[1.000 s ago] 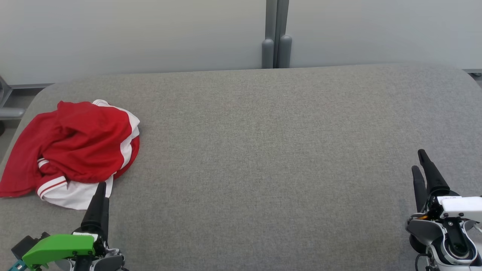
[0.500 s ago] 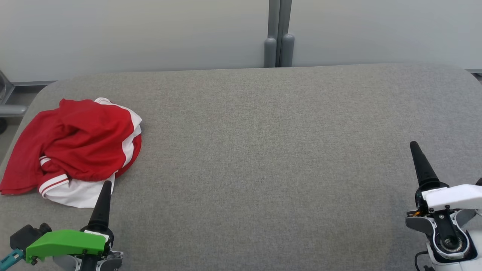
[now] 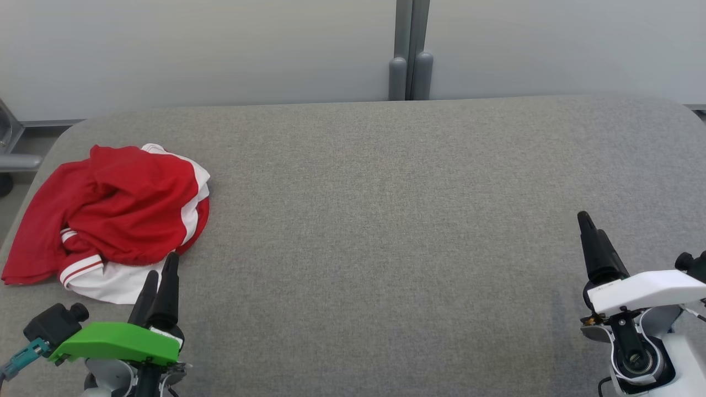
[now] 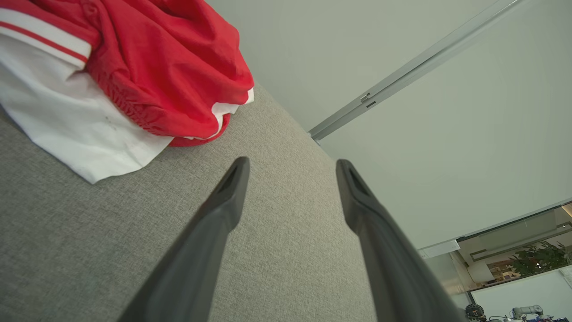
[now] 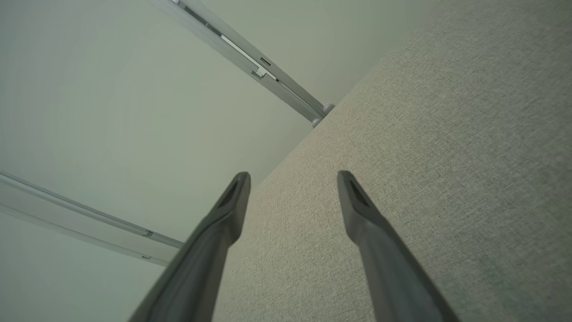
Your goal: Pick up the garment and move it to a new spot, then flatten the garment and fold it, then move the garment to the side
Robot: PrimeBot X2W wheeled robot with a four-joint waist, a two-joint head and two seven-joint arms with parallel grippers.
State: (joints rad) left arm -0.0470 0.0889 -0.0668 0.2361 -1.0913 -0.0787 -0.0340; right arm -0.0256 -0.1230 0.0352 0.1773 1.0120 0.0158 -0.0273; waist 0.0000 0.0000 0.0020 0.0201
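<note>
A red and white garment (image 3: 113, 212) lies crumpled in a heap at the left end of the grey padded table (image 3: 386, 220). My left gripper (image 3: 162, 270) stands open just in front of the heap's near white edge, fingers pointing at it and apart from it. In the left wrist view the garment (image 4: 134, 67) fills the upper left, beyond the open left gripper (image 4: 291, 164). At the table's right end, far from the garment, my right gripper (image 3: 590, 226) is open and holds nothing. The right wrist view shows the right gripper (image 5: 292, 175) spread over bare table (image 5: 424, 156).
A pale grey wall (image 3: 193, 49) with a vertical joint (image 3: 409, 49) runs behind the table. The table's rounded left corner (image 3: 60, 138) lies close behind the garment. A grey rail (image 3: 16, 162) sticks out at the far left.
The left gripper has risen toward the garment's near edge and turned, so both fingers now show. The right gripper has shifted left. The head camera has also drifted slightly.
</note>
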